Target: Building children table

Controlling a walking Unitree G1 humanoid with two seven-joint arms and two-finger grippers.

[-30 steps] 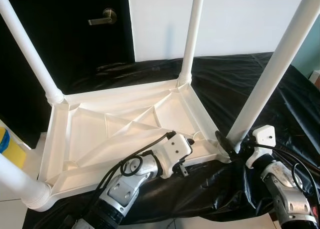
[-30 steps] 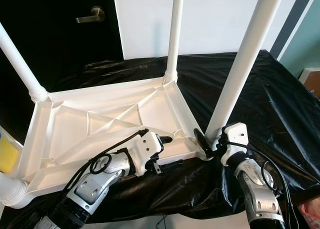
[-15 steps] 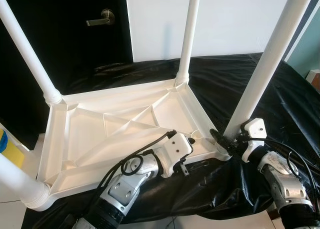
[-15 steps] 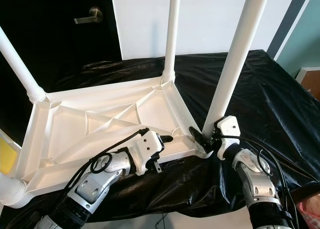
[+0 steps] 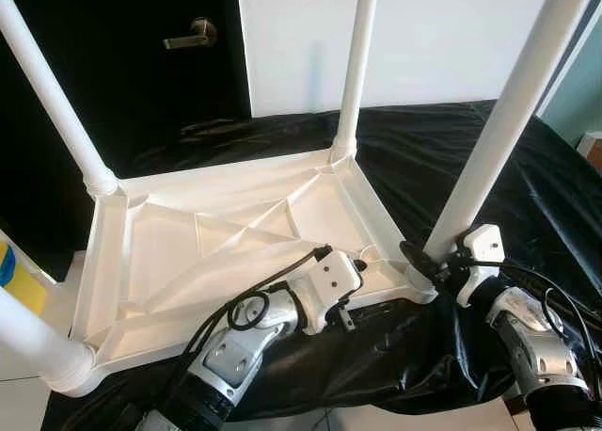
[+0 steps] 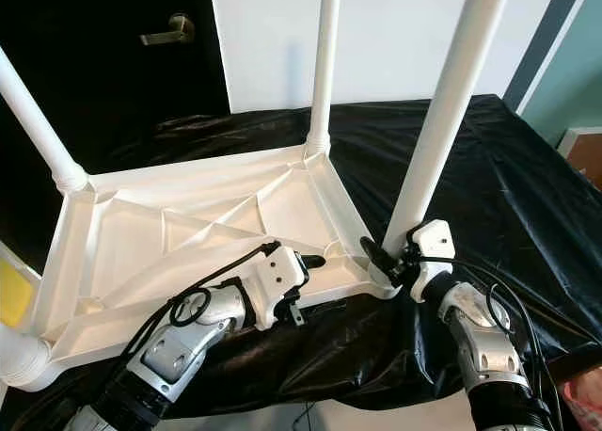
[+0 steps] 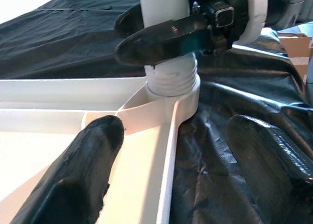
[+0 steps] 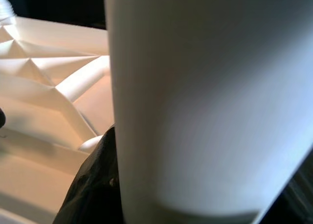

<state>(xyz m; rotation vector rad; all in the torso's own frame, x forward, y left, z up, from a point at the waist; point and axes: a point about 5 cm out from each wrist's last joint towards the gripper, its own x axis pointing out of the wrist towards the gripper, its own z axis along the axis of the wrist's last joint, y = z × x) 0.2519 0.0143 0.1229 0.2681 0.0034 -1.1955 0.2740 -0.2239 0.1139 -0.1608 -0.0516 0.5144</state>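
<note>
My right jaws are clamping the base of the near right leg, having shifted a little over the last second. Left of that leg, my left jaws are standing apart, straddling the upturned tabletop rim, hovering above it over the black-draped worktop. I judge this leg is being seated.

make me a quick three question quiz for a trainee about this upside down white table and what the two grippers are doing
1. True or false: the table top lies on a black sheet.
2. Which gripper is clamped on the near right leg? A) left B) right
3. How many legs are fitted?

Key:
1. True.
2. B: the right gripper grips the leg's base, while the left gripper straddles the table's rim.
3. Four.
</note>
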